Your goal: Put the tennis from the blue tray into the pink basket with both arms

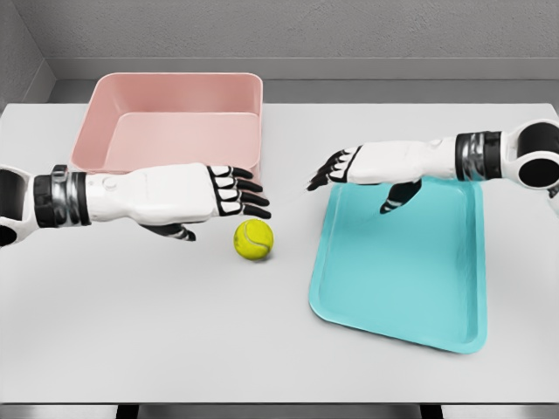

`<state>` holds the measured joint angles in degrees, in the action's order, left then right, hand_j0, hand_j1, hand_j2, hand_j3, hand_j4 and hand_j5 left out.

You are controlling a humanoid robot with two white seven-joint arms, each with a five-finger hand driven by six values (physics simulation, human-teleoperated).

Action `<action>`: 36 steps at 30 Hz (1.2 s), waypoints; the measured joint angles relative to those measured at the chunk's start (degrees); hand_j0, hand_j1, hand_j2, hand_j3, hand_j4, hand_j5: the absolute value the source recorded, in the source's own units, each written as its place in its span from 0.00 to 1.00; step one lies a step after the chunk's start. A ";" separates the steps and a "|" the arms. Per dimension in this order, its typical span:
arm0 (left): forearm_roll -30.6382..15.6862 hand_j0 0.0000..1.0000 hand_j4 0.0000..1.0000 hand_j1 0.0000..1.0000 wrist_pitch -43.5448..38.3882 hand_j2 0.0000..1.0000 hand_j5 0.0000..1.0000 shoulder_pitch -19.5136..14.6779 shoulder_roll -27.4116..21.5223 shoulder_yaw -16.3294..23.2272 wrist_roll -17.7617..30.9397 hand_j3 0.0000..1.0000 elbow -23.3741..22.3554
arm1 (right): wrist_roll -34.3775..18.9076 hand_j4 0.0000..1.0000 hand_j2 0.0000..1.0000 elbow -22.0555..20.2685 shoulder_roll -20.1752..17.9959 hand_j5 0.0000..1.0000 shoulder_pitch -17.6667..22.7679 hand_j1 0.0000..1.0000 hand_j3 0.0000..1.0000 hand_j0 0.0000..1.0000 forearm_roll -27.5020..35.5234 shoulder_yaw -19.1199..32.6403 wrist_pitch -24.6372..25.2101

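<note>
A yellow-green tennis ball (253,239) lies on the white table, between the pink basket (100,122) at the back left and the blue tray (410,271) at the right. My left hand (238,194) hovers just above and left of the ball, fingers extended, holding nothing. My right hand (336,168) reaches in over the tray's far left corner, fingers spread and pointing toward the ball, also holding nothing. The ball is outside both the tray and the basket.
The white table (157,332) runs to a front edge at the bottom of the view. A grey wall stands behind the basket.
</note>
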<state>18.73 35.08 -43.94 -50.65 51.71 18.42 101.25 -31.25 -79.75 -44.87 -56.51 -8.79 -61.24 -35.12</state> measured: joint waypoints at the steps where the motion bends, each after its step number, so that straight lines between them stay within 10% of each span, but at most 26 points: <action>1: 0.07 1.00 1.00 1.00 0.00 1.00 1.00 -0.09 0.54 0.70 0.07 1.00 0.00 | -0.07 1.00 1.00 -0.02 -0.94 1.00 0.09 1.00 1.00 1.00 0.00 0.20 0.00; 13: 0.61 1.00 1.00 1.00 0.01 1.00 1.00 -4.75 4.02 5.63 3.75 1.00 -0.08 | 15.41 1.00 1.00 6.70 -5.08 1.00 0.88 1.00 1.00 1.00 0.15 4.21 0.03; 36: 2.95 1.00 1.00 1.00 0.03 1.00 1.00 -8.09 10.80 8.05 6.84 1.00 -10.49 | 16.62 1.00 1.00 10.90 -7.13 1.00 2.20 1.00 1.00 1.00 0.14 8.67 0.04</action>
<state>21.68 35.11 -52.03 -39.86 59.76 25.26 90.76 -14.62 -68.85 -52.00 -54.32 -8.65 -52.57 -35.08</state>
